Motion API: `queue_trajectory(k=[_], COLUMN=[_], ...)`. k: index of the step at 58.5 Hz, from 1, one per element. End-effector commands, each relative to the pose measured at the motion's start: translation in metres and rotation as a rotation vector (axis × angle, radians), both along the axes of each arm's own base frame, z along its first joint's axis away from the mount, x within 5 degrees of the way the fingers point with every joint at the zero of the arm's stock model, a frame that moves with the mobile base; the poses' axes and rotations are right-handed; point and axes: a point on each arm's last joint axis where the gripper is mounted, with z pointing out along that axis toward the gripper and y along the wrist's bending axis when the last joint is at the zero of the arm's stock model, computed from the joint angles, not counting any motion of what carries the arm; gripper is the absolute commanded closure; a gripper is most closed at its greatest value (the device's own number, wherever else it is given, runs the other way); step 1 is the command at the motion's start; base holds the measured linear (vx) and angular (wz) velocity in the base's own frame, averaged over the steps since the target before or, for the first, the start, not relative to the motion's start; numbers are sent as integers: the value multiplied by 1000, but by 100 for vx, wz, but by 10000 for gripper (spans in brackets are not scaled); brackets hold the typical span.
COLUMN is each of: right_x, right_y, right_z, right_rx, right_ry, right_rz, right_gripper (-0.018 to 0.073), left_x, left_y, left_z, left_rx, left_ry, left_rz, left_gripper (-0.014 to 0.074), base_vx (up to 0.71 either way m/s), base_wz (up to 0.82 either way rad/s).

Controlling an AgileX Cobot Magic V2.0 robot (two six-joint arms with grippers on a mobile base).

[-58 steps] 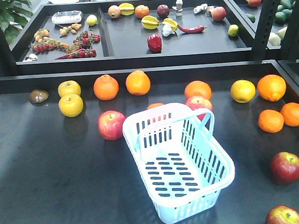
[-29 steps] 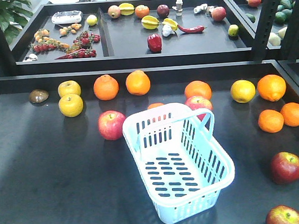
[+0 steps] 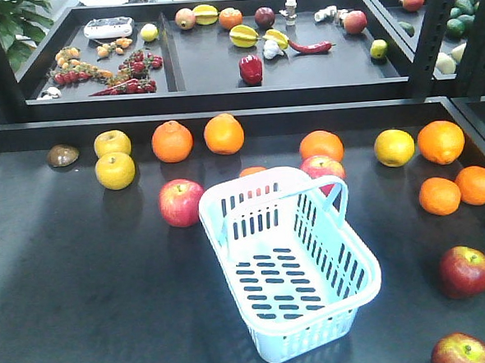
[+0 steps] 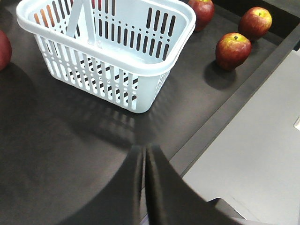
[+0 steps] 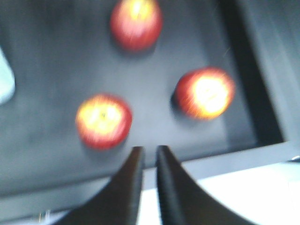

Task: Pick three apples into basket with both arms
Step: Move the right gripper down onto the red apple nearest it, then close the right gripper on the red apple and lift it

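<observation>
Apples (image 5: 103,121) lying on black table (image 3: 84,282) right of empty basket (image 3: 290,265) | right gripper (image 5: 149,157) hovering nearer, fingers nearly touching, nearest apple sitting ahead-left of tips | left gripper (image 4: 144,157) fingers pressing together, holding nothing, apples well apart.

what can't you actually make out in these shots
- Front view: an orange is mostly hidden behind the basket rim; the lowest apple is cut off by the bottom edge; neither arm shows clearly.
- Left wrist view: a red fruit is cut off by the left edge.
- Right wrist view: blur hides the skin detail of the nearest apple and the others.
</observation>
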Motion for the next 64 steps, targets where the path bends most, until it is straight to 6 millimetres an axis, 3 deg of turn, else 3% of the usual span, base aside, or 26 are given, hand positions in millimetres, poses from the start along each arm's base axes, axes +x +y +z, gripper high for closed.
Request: queue_trajectory(k=[1, 7, 16, 30, 52, 64], right_x=[23, 41, 51, 67, 101, 108], right_y=[4, 3, 4, 8, 12, 11], right_z=[1, -12, -26, -45, -114, -135], right_rx=[31, -6, 7, 51, 102, 99], right_ry=[36, 86, 168, 241, 445, 475], right_rz=[51, 95, 94, 114, 101, 109], right_gripper=[225, 24, -140, -126, -52, -45], left_x=[4, 4, 4, 4, 4, 4], left_y=[-2, -2, -2, -2, -2, -2], left_z=[11, 11, 11, 11, 11, 11], left_rx=[-60, -60, -60, -60, -60, -60], left_ry=[-38, -38, -38, -38, -38, -38], left_rz=[27, 27, 27, 27, 27, 27], left_gripper=[602, 602, 602, 602, 602, 602], base_vx=[0, 0, 0, 0, 0, 0], base_wz=[0, 0, 0, 0, 0, 0])
